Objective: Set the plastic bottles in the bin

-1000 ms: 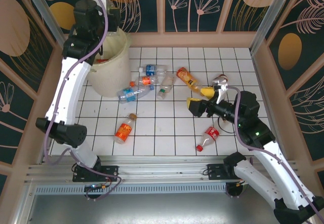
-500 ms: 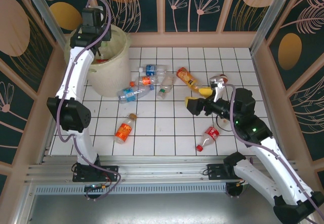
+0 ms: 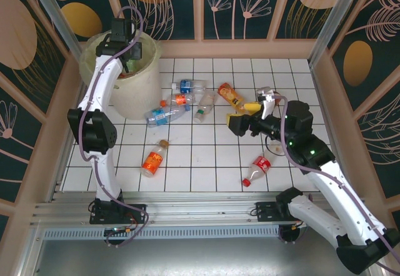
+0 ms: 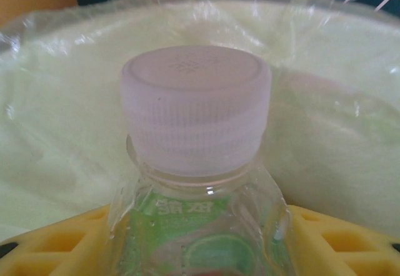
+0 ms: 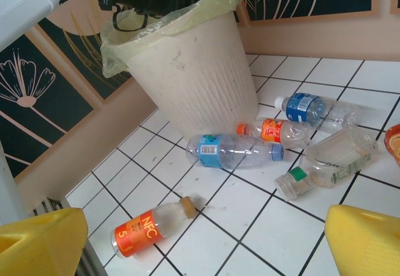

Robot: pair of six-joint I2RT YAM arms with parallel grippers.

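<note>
Lost the green-labelled bottle (image 4: 197,226) below its shoulder to the left wrist view's lower edge; could not read its blurred label. Found the yellow fingers (image 4: 50,241) of the left claw (image 4: 197,216) cropped there too. Caught only a sliver of an orange bottle (image 5: 395,146) at the right wrist view's right edge.

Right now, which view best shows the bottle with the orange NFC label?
Right wrist: the NFC bottle lies close on its side, label readable, tan cap clear. Top external shows the NFC bottle small, lettering unreadable.
</note>
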